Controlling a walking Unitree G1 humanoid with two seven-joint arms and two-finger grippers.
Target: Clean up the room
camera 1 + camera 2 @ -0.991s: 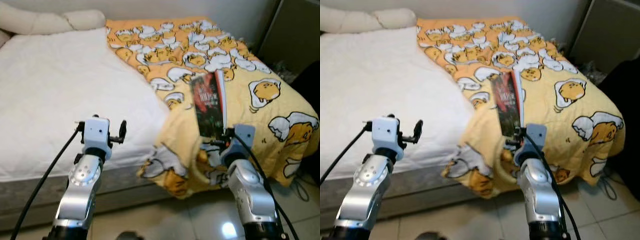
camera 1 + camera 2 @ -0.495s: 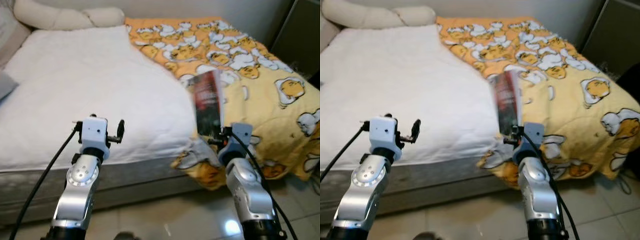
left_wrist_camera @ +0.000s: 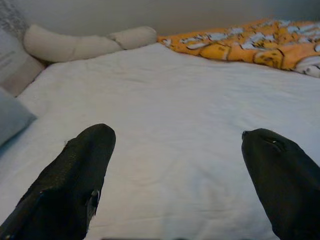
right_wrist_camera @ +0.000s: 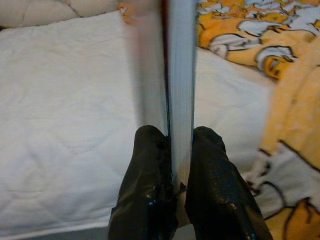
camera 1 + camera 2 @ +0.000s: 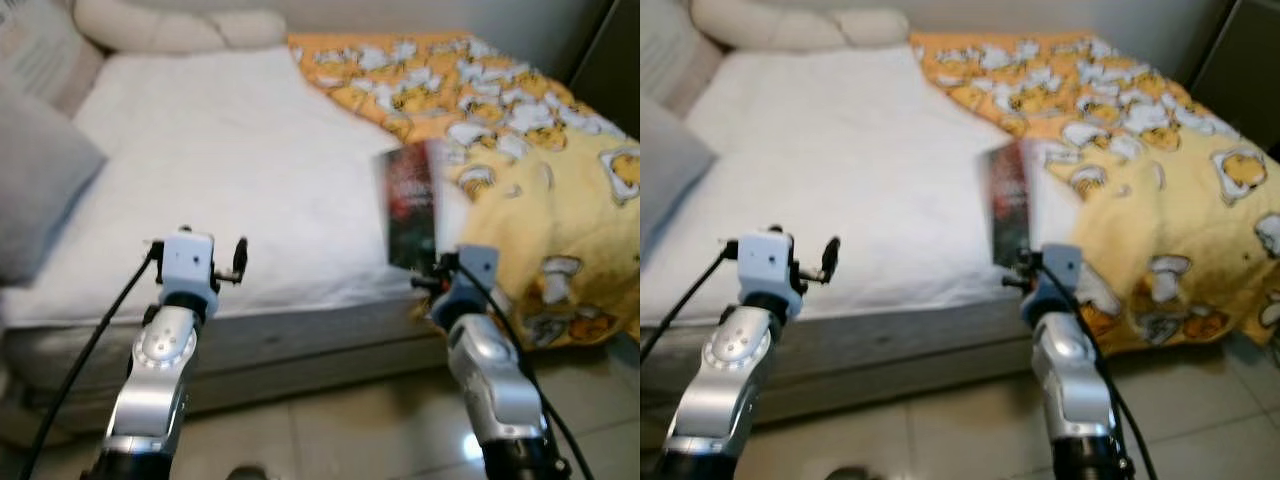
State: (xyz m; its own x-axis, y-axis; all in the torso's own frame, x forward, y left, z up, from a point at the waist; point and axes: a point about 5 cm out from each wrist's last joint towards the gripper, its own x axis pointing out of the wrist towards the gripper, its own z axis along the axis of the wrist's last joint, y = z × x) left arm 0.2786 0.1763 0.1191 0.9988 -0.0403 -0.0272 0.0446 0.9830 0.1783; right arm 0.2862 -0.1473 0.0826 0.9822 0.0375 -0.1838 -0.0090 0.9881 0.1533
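Observation:
My right gripper (image 5: 432,276) is shut on the lower edge of a dark red book (image 5: 411,205), which stands upright over the front edge of the bed. In the right wrist view the book (image 4: 176,75) is seen edge-on, clamped between the two black fingers (image 4: 145,195). My left gripper (image 5: 240,262) is held out over the near edge of the white mattress (image 5: 230,170). Its fingers (image 3: 75,175) stand wide apart with nothing between them.
A yellow blanket (image 5: 540,170) with an egg-character print covers the right part of the bed. A grey pillow (image 5: 35,180) lies at the left, and a long cream cushion lies along the far side by the wall. Tiled floor (image 5: 330,430) lies in front of the bed.
The whole view has swung left along the bed, so the grey pillow has come in and the blanket has slid right. The book stays clamped in my right gripper.

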